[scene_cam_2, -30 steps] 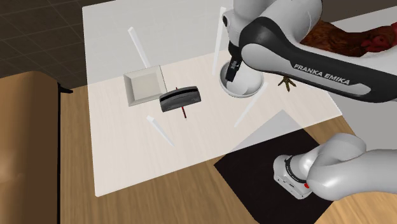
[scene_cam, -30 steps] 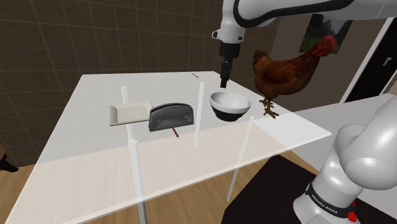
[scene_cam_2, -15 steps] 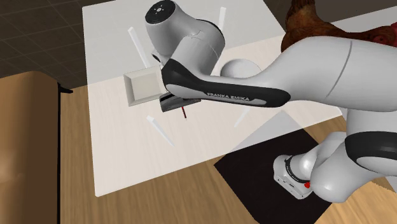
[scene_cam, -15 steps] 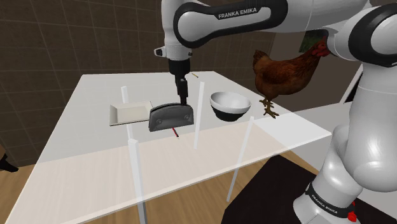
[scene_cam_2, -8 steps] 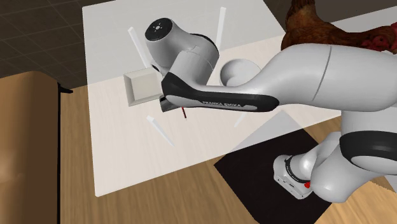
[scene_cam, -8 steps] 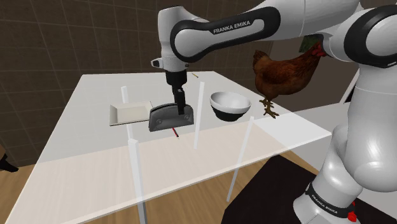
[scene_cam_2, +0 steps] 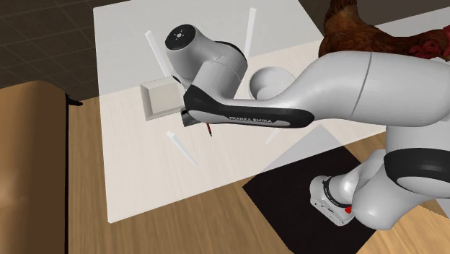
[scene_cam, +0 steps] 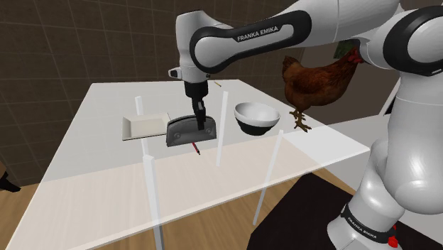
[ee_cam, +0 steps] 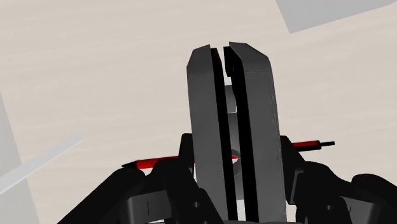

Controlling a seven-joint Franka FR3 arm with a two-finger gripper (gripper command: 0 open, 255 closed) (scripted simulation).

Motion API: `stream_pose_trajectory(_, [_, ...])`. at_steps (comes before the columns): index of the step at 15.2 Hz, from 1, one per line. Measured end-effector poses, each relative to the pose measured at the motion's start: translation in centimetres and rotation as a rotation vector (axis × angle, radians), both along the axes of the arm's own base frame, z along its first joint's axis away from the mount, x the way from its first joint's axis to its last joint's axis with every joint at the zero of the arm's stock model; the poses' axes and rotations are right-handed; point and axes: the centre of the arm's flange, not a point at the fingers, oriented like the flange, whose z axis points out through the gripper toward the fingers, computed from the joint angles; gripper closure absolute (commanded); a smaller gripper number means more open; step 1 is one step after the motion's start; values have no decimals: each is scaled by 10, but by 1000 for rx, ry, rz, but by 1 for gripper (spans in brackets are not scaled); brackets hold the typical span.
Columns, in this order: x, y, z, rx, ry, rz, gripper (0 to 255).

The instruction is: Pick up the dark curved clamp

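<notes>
Comparing this moment with two seconds earlier, the arm has swung away from above the bowl (scene_cam: pixel 255 117) and come down over the dark curved clamp (scene_cam: pixel 183 131). The clamp stands on the table (scene_cam: pixel 106 106) just beside the shallow white dish (scene_cam: pixel 145 126), on the side of the dish that faces the bowl. In the last half second the gripper (scene_cam: pixel 201 122) has sunk the final stretch onto the clamp's upper edge.

In the wrist view the black fingers press against both flanks of the clamp: the tool is clenched on it. Judgement: the grasp is made and only the lift remains. Whether the clamp's foot has left the table cannot be told.

Shapes and finishes:
- Clamp: dark grey and matt, with an arched top and a flat base. Edge-on it reads as two thin plates with a narrow slit between.
- Dish: plain white and square, with a low raised rim.
- Bowl: round, white inside and dark outside, well past the clamp from the dish.
- Red pen (scene_cam: pixel 195 148): a thin rod with a black tip, lying crosswise beneath the clamp and sticking out on both sides.
- Table: pale and smooth.
</notes>
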Motion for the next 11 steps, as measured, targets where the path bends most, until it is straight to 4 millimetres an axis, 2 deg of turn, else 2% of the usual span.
stream_pose_trajectory(6, [0, 0, 2, 0, 1, 0, 255])
stream_pose_trajectory(11, [2, -1, 26, -1, 1, 0, 255])
